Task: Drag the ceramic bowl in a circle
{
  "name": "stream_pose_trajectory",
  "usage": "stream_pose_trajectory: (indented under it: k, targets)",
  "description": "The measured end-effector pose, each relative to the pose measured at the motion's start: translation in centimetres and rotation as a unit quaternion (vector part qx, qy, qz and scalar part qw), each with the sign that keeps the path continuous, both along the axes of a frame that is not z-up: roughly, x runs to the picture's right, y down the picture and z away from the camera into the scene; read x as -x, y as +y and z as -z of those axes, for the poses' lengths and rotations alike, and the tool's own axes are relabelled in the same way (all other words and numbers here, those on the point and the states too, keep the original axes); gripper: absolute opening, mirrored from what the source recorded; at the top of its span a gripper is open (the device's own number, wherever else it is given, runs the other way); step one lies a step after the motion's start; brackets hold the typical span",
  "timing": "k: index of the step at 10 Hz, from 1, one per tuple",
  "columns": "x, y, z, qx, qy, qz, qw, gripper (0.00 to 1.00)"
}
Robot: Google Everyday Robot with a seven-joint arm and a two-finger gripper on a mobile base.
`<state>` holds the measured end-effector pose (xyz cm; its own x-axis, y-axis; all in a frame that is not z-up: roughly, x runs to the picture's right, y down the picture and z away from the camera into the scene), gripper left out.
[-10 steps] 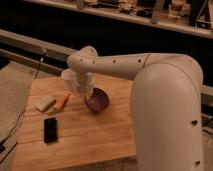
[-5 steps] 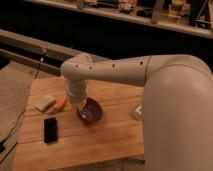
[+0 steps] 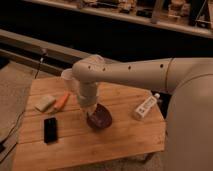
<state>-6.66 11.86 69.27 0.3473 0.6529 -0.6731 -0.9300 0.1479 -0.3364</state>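
- A light wooden slatted table (image 3: 122, 142) fills the middle of the scene, with dark shelving behind it.
- A thick white robot arm (image 3: 135, 74) reaches in from the right and bends down over the table's centre.
- The tool (image 3: 92, 112) at the arm's end points downward at the left rim of a round, dark maroon glossy ceramic bowl (image 3: 101, 120); whether it is released or clenched cannot be told.
- The ceramic bowl is upright, just near of centre.
- A small white cup (image 3: 66, 76) stands at the far left, partly hidden by the arm.
- An orange carrot (image 3: 61, 101) lies left of the bowl, beside a pale rectangular sponge (image 3: 44, 103).
- A flat black phone (image 3: 50, 129) lies near left.
- A white plastic bottle (image 3: 146, 106) lies on its side at the right.
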Motion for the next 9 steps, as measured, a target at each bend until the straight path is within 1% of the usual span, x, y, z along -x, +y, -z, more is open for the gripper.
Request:
stream_pose_trajectory:
  k: [2,4,5,6,7,9]
  targets:
    - [-2.1,-1.0,-1.6,-0.003,0.022,0.002,0.9998,0.00]
    - [-3.4,-2.6,-4.2,-0.012,0.043,0.001,0.9990,0.00]
    - [-3.6,-3.5,-5.4,-0.018,0.050,0.001,0.9986,0.00]
    - [-3.5,-4.1,-6.1,-0.022,0.055,0.001,0.9983,0.00]
    - [-3.2,-5.4,-7.6,-0.030,0.063,0.001,0.9976,0.00]
    - [-2.3,-7.0,-9.0,-0.040,0.068,0.003,0.9969,0.00]
